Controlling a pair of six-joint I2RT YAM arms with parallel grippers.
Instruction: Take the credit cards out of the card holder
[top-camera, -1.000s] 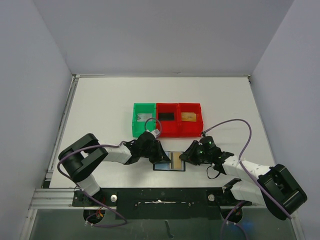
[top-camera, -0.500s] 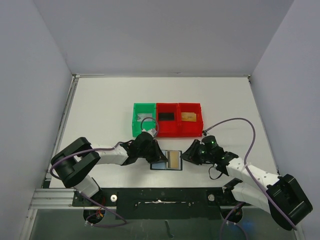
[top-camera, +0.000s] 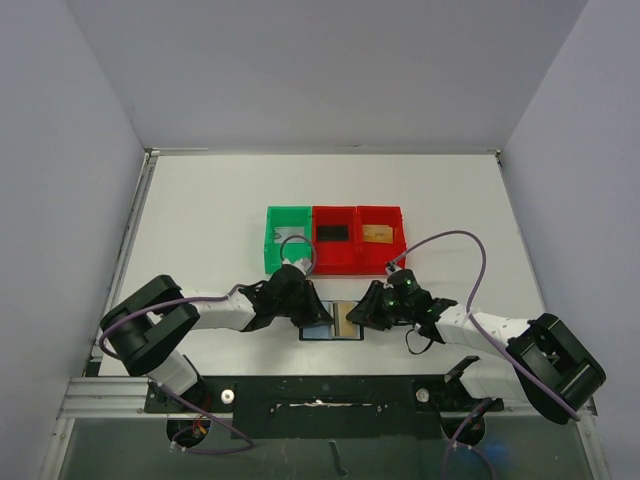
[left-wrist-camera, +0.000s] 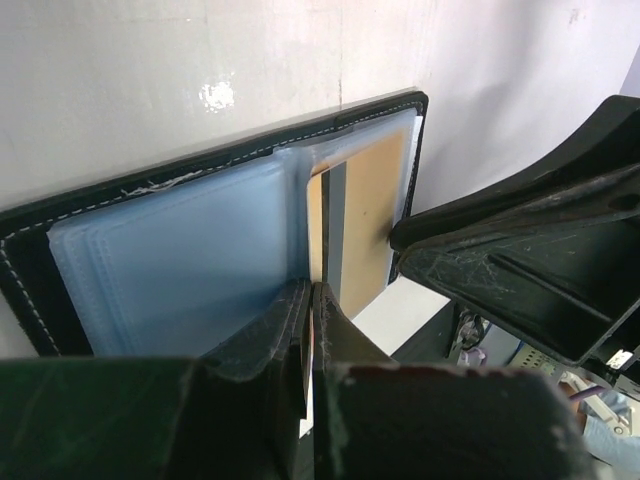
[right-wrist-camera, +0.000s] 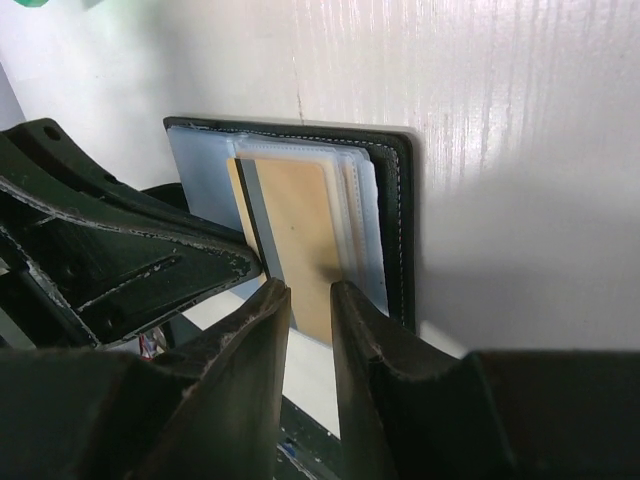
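Lying open on the table (top-camera: 200, 210) between both grippers, the black card holder (top-camera: 320, 331) runs left to right, bluish pockets up. A gold card (right-wrist-camera: 300, 225) lies flat in its right-hand pocket, partly covered by the right gripper (right-wrist-camera: 310, 300), whose fingers stand slightly apart. The left gripper (left-wrist-camera: 308, 300) is pinched together at the fold.

The black left gripper (left-wrist-camera: 309, 292) and the black right gripper (right-wrist-camera: 310, 290) are hanging low over the small open black folding wallet (top-camera: 330, 334) from either side. Their tips are nearly meeting, so only a slim gap is showing between them above the flat gold card (right-wrist-camera: 300, 225). Beyond it a green plastic bin (top-camera: 272, 250) and two red plastic bins (top-camera: 340, 263) are walling off the far side, leaving a narrow strip of white table (top-camera: 200, 220). A purple cable (top-camera: 450, 237) is looping over the right arm, and broad bare table is lying open to both sides.
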